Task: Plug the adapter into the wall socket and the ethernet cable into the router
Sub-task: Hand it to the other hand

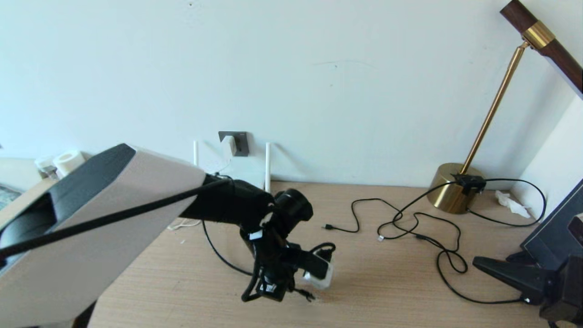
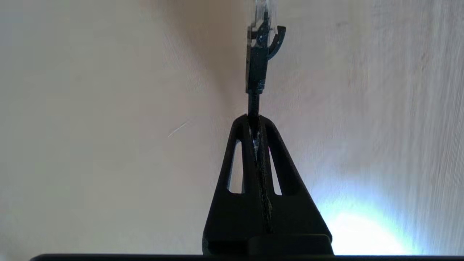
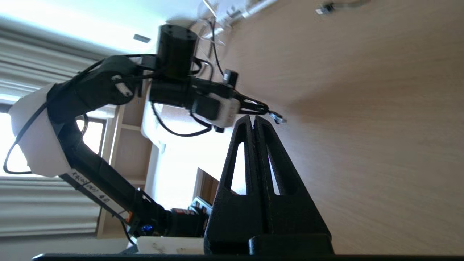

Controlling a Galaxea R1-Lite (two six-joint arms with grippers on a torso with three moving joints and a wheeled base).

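My left gripper [image 2: 253, 119] is shut on the ethernet cable [image 2: 256, 65] just behind its black plug. The plug's clear tip sticks out past the fingertips, over the wooden table. In the head view the left gripper [image 1: 297, 290] hangs low over the table's middle, with the plug [image 1: 306, 295] at its tip. The white adapter [image 1: 230, 145] sits in the dark grey wall socket [image 1: 240, 143]. Two white antennas of the router [image 1: 267, 165] stand below the socket; my left arm hides its body. The right gripper [image 3: 252, 119] is shut on nothing, at the table's right edge [image 1: 478, 263].
Thin black cords [image 1: 410, 225] lie looped across the right half of the table, with small loose ends [image 1: 328, 226]. A brass lamp base [image 1: 451, 187] stands at the back right with a crumpled tissue [image 1: 512, 202] beside it. White rolls [image 1: 68, 160] stand far left.
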